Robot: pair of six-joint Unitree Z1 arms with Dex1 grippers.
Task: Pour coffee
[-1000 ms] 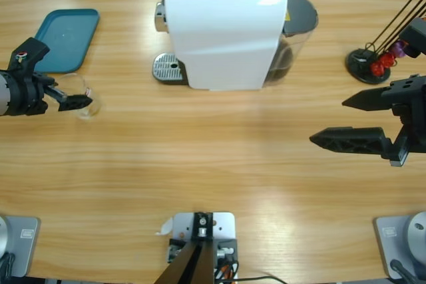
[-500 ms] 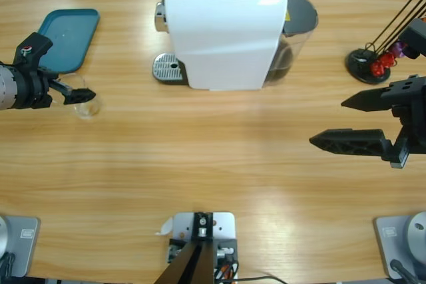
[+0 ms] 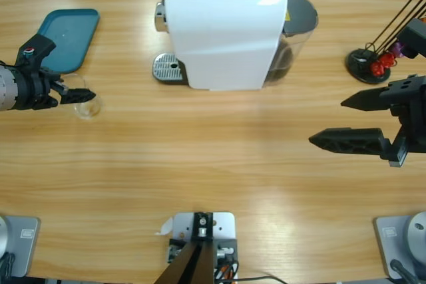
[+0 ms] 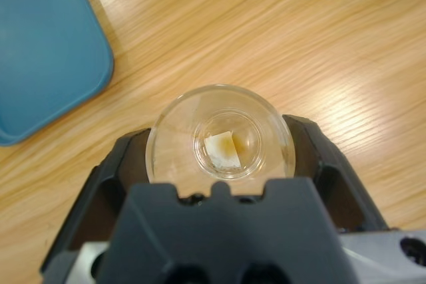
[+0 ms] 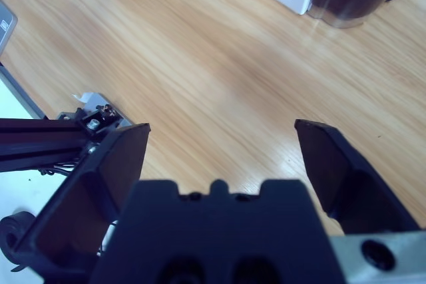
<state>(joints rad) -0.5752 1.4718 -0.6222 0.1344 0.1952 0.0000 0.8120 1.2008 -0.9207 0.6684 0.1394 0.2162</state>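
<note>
Left gripper point(image 3: 78, 96) is clamped on a small clear glass point(image 3: 86, 100), one jaw on each side of it. The glass point(image 4: 219, 134) sits on the table point(image 3: 219, 157), well to the left of the white coffee machine point(image 3: 223, 31) and just beside the near right corner of the blue tray point(image 3: 63, 38). In the left wrist view, only a thin amber trace of coffee point(image 4: 234, 145) lies at the glass bottom, next to a pale patch. Right gripper point(image 3: 363, 121) hangs above the table to the right of the machine, jaws spread wide, holding nothing. Capsule rack point(image 3: 373, 64) with red and purple capsules stands right of the machine, behind that gripper. The drip grille point(image 3: 168, 68) at the machine's left end is bare.
</note>
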